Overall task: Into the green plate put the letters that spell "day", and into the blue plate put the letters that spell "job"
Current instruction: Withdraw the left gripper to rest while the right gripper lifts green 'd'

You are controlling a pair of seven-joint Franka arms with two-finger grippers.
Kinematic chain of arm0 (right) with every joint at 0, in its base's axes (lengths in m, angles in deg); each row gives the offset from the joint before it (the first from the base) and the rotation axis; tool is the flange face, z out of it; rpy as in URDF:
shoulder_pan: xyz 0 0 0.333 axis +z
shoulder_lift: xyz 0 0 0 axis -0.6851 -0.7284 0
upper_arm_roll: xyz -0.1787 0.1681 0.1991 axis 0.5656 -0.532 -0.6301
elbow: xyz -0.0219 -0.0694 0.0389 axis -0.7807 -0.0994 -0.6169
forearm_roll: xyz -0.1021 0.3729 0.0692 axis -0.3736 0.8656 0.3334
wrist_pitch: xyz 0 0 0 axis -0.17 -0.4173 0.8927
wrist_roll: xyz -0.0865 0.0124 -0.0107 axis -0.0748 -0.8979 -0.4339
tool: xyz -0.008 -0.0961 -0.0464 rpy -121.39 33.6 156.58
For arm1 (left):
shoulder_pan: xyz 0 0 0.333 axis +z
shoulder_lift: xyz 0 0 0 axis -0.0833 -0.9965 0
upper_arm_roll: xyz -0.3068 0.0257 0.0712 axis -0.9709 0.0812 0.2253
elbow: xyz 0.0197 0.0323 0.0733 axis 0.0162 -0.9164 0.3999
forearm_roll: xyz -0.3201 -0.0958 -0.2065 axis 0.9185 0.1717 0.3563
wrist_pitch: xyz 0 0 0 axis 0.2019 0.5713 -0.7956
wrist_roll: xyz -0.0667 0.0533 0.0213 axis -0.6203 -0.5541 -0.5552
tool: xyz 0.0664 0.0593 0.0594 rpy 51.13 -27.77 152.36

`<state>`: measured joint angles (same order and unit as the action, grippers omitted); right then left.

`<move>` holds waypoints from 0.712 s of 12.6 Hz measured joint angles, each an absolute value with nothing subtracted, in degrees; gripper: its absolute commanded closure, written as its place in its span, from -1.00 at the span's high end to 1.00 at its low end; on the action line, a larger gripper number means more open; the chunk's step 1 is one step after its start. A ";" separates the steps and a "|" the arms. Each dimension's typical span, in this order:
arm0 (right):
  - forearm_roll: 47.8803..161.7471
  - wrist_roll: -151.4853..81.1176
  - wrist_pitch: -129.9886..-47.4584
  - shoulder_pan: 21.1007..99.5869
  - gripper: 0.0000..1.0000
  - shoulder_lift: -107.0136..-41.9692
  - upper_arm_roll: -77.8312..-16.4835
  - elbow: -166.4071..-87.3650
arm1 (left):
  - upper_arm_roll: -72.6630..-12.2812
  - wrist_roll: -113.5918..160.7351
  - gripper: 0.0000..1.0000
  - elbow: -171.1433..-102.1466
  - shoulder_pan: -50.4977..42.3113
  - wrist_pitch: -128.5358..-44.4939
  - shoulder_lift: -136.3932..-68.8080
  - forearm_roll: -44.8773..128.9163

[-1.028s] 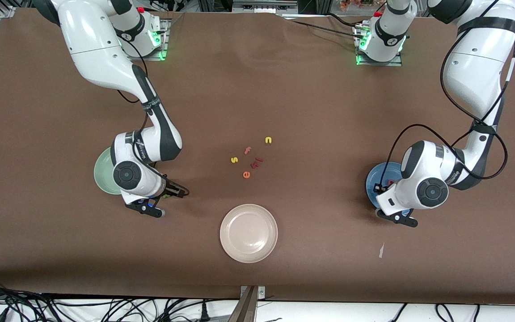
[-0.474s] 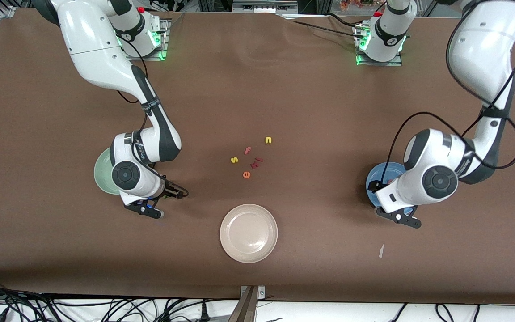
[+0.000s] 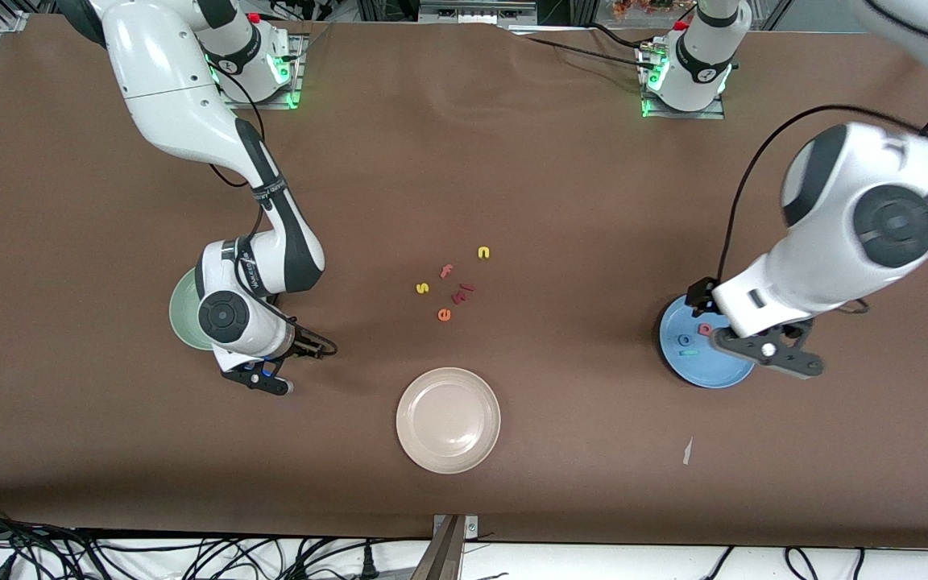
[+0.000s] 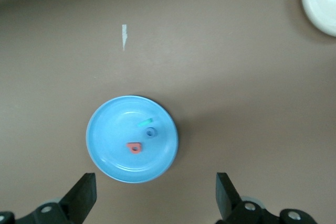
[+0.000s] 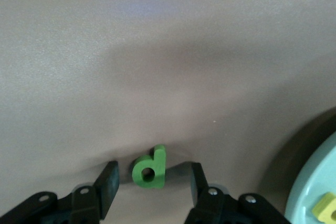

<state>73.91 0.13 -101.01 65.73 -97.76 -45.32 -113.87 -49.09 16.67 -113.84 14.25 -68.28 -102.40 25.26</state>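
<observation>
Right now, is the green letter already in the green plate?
No, the green letter lies on the brown table between the right gripper fingers, beside the green plate.

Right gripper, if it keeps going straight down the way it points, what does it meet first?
Most likely the green letter "d", lying on the table between the right gripper's open fingers, beside the green plate. After that, only tabletop.
</observation>
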 measured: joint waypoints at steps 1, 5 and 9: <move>73.91 0.12 -101.01 65.72 0.00 -97.77 -45.31 -113.86 | -49.06 16.42 1.00 -113.82 16.43 -68.12 -101.35 30.10; 73.91 0.12 -101.10 65.73 -0.25 -97.79 -45.32 -113.69 | -48.92 15.69 1.00 -114.39 17.81 -67.89 -98.20 32.18; 73.90 0.12 -102.54 66.05 -0.73 -97.90 -45.48 -113.67 | -31.96 15.71 1.00 -120.42 5.55 -67.59 -89.76 32.22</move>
<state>73.90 0.12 -102.54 66.05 -97.90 -45.48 -113.67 -31.96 15.71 -120.42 5.55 -67.59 -89.76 32.22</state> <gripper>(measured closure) 0.665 0.000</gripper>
